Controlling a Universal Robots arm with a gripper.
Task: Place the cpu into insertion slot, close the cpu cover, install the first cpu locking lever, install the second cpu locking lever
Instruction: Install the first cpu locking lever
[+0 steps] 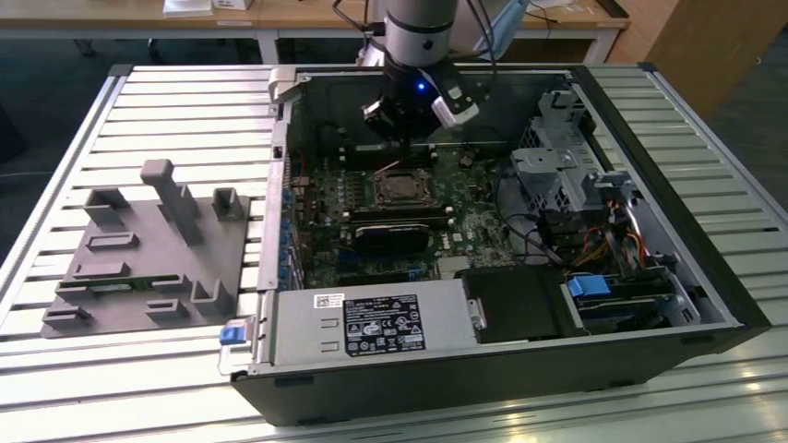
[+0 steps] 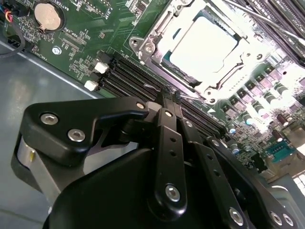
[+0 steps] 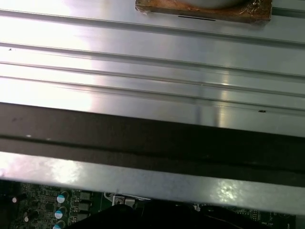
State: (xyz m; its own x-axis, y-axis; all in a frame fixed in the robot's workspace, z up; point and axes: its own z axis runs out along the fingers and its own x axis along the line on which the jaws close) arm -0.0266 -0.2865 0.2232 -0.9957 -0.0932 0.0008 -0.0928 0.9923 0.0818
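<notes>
Gripper (image 2: pixel 170 95), fingers pressed together w/ no gap and nothing clearly clamped, hangs tip-down just beside the insertion slot (image 1: pixel 400 187) inside an open PC case (image 1: pixel 493 378). In the second wrist view a thin wire locking lever (image 2: pixel 190 97) runs right by the fingertips; possibly touching, hard to tell. The cpu (image 2: pixel 205 45) sits in the slot, its pale top showing thru the window of the cpu cover (image 2: pixel 153 34), which lies flat over it. Memory slots (image 2: pixel 124 78) lie btwn gripper and socket. At the exterior view's left, a grey fixture block (image 1: pixel 148 249) rests on the slatted table (image 1: pixel 185 101).
</notes>
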